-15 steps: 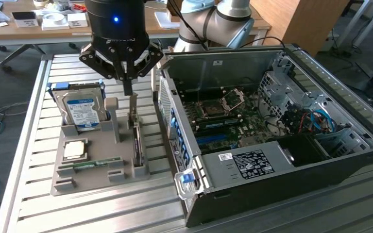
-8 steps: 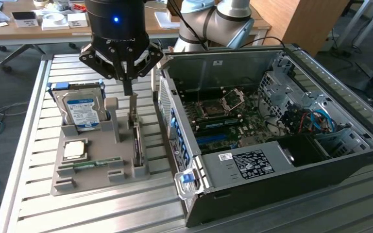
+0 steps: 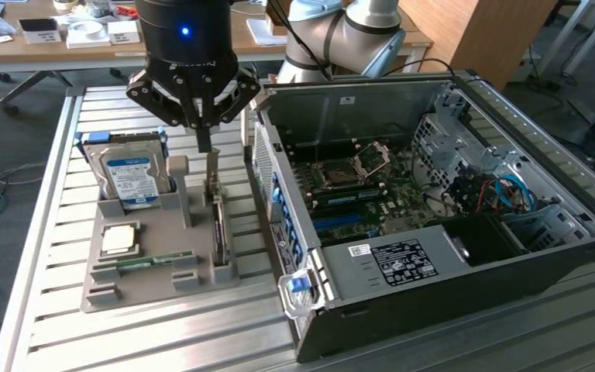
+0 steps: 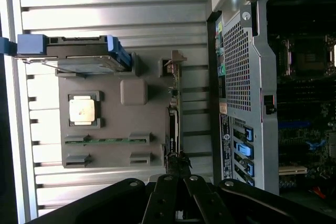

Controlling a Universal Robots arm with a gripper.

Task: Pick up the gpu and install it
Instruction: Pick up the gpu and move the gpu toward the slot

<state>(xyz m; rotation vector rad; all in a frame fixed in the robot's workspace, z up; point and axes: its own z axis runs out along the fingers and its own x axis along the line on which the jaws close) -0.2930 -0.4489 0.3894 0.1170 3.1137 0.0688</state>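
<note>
Pick-up step, by the look of it: poised with gripper right over the gpu, standing on edge in the grey holder beside the open case. Gripper shut on nothing. Calls for squaring on its thin top edge.

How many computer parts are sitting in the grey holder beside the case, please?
4: hard drive upright at the far end; processor lying flat; memory stick standing on edge; gpu on edge along the side nearest the case. None seems hidden.
</note>
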